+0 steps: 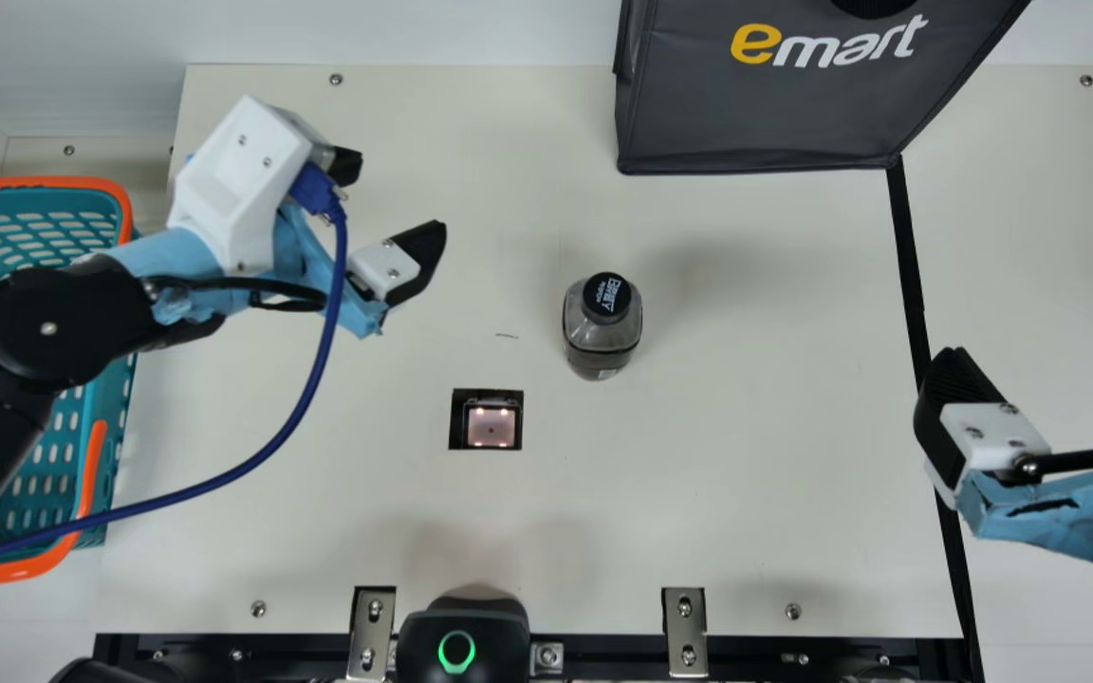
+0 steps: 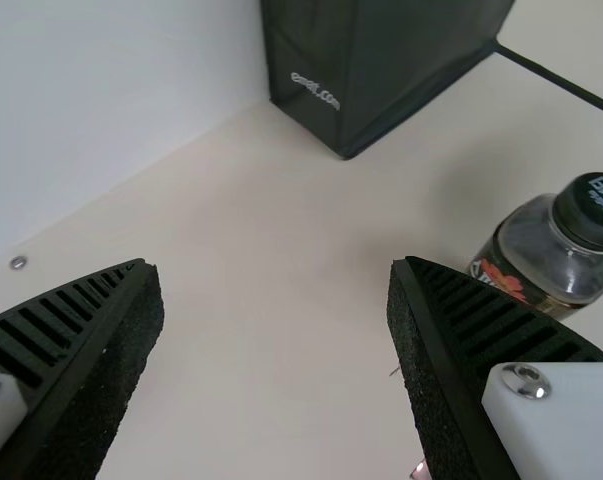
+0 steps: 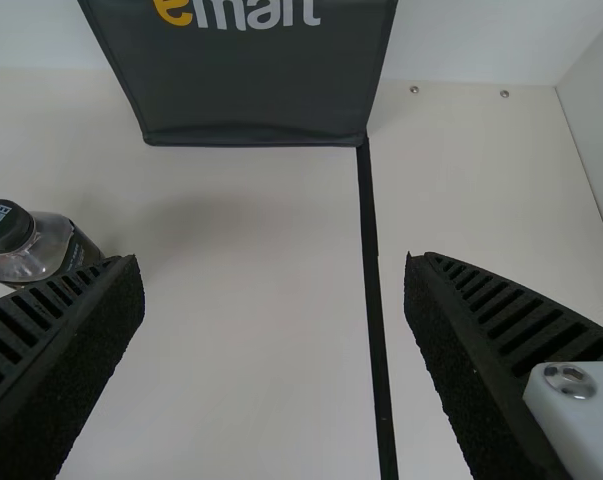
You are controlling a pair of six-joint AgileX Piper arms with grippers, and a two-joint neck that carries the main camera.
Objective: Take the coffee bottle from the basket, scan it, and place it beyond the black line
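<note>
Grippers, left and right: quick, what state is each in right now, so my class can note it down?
Left gripper: open, holding nothing.
Right gripper: open, also empty.

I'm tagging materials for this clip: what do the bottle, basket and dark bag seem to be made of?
Bottle: clear and glossy, see-through below its cap; plastic or glass, I can't tell which.
Basket: probably molded plastic, smooth, with regular holes through evenly colored teal walls.
Bag: likely matte synthetic fabric, judging by its dull panels and bound edges.
</note>
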